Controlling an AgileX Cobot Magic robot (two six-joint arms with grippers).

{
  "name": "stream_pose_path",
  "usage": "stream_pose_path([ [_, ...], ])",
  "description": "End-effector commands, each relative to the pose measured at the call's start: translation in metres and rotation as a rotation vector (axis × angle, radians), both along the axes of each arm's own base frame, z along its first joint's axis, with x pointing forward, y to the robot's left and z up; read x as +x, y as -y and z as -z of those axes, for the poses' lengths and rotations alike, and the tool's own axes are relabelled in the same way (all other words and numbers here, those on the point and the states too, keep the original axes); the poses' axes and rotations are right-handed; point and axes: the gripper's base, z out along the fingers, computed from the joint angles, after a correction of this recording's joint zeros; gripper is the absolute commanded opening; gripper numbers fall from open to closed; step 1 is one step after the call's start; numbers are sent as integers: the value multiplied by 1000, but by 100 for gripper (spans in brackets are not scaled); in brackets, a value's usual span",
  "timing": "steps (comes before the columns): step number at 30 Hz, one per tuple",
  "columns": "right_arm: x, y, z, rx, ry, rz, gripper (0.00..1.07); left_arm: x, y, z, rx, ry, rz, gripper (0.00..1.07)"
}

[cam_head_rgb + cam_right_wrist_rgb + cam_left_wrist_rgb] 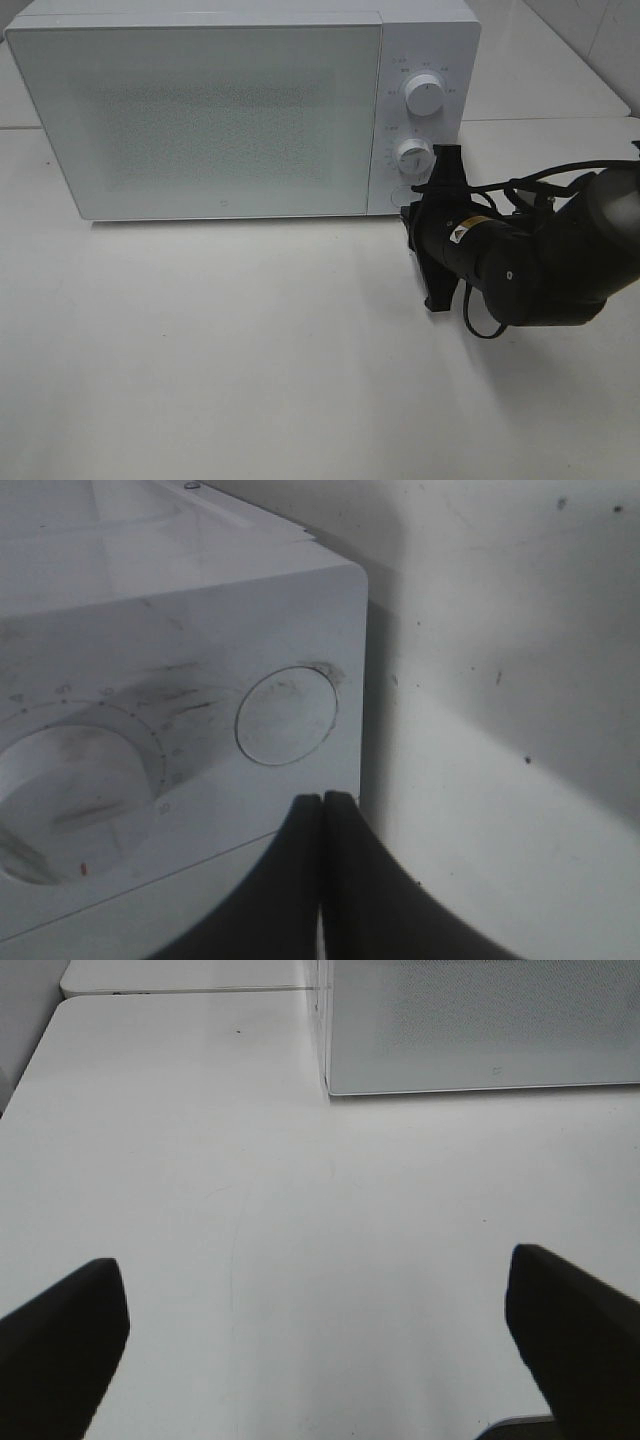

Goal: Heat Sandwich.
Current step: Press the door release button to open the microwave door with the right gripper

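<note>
Right gripper [322, 802]: two dark fingers [355, 890] pressed flat together, only a thin seam between them, nothing held. Tips sat close to the front of a white microwave [200, 610], near the panel's outer edge; contact could not be told.

Round button [285, 716]: flush, smudged, just beyond the fingertips, between a dial [60, 800] and the panel's rounded corner. Dial large, only partly in frame, ringed with tick marks [160, 755]. Grey smears across the panel.

Tabletop [500, 680]: white, dotted with small dark specks, shadowed beside the microwave's side.
</note>
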Motion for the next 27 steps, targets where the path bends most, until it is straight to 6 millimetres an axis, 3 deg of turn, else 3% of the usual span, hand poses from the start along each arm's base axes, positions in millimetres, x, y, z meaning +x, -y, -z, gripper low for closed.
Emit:
stream_pose_path([
  [1, 4, -1, -1, 4, 9, -5, 0, -3, 0, 0, 0, 27, -7, 97],
  [9, 20, -11, 6, 9, -4, -9, 0, -3, 0, 0, 0, 27, -7, 97],
  [19, 32, 6, 8, -4, -8, 41, 0, -3, 0, 0, 0, 27, -7, 97],
  [27, 43, -1, 11, 2, 2, 35, 0, -3, 0, 0, 0, 27, -7, 97],
])
